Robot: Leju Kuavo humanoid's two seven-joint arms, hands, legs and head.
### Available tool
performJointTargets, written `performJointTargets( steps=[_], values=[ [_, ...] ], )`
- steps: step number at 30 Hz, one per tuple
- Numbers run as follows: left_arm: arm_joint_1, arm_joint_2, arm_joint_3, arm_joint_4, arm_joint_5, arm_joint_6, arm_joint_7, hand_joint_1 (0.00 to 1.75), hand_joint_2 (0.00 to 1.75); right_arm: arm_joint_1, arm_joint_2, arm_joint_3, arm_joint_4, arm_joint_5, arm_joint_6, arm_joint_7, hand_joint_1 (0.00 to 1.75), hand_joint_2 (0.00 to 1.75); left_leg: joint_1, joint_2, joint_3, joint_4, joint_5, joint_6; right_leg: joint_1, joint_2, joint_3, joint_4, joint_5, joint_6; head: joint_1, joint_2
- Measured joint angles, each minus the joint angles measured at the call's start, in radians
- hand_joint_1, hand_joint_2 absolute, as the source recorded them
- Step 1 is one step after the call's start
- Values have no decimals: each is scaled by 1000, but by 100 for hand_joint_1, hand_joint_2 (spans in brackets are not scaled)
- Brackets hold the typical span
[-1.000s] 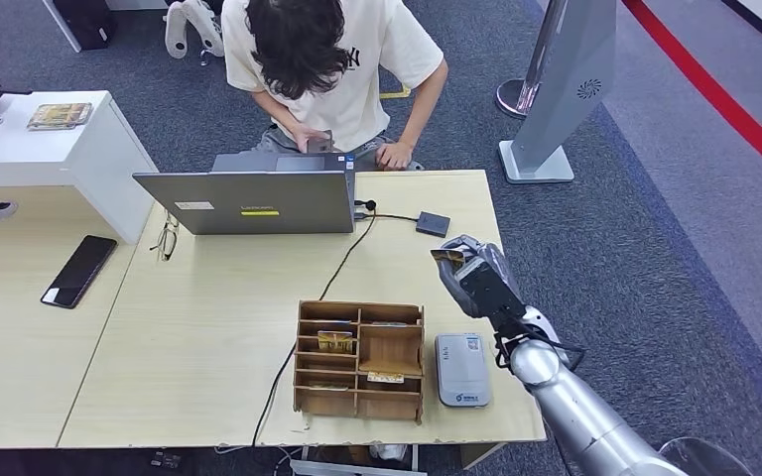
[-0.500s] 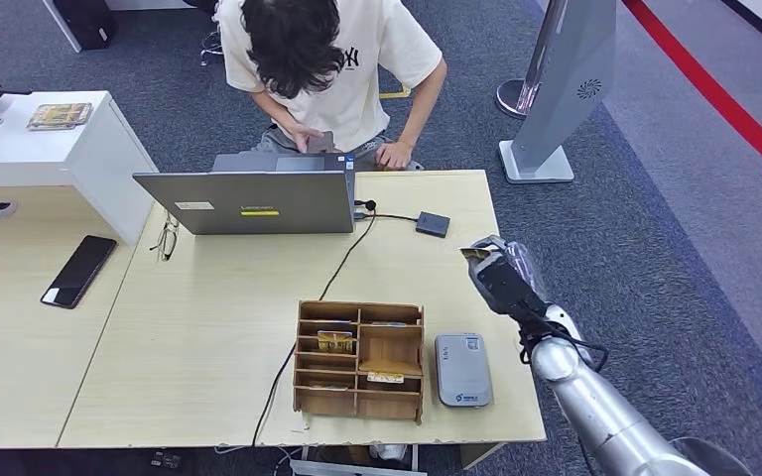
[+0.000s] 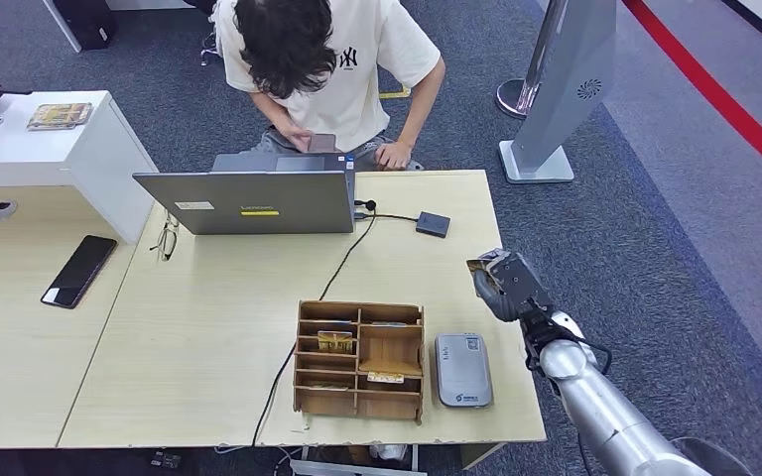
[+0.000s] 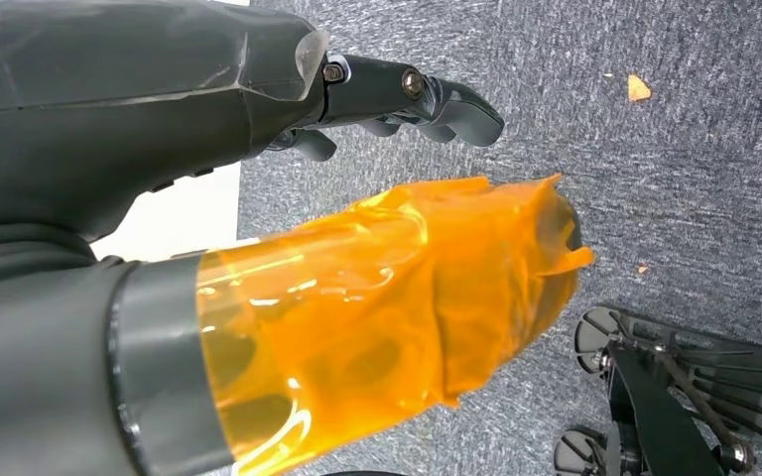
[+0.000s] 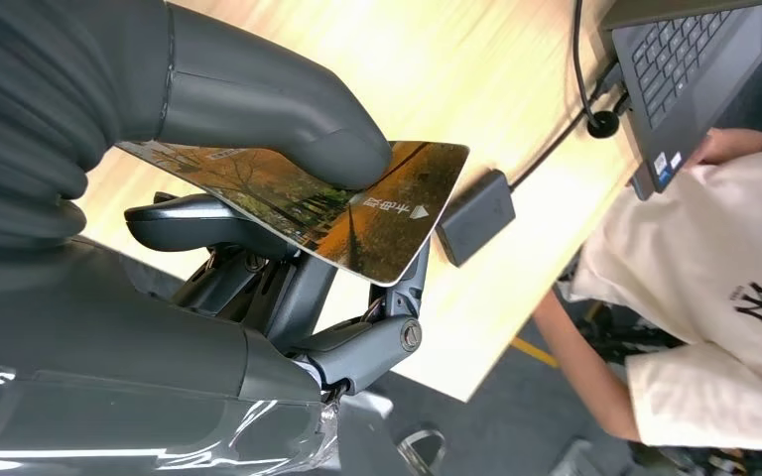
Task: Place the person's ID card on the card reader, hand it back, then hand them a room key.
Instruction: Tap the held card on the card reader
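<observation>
While right hand [image 3: 501,283] pinches the card [image 5: 357,213] w/ thumb, keep it level; reader [image 3: 461,369] lies just behind the hand.

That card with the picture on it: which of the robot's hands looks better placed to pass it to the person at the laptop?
The right hand. It already pinches the card between thumb and fingers, raised at the table's right edge. The left hand holds nothing and hangs over the carpet, so it would probably need far more movement.
</observation>
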Motion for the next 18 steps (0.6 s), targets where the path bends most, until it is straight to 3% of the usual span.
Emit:
performJointTargets(
  steps=[18],
  values=[
    [0,-2,22,0,15,-1,0,0,0,0,0,-4,45,-167,89,51,175,175,0,0,0,0,0,0,0,0,0,0,0,0,0,0]
  ],
)
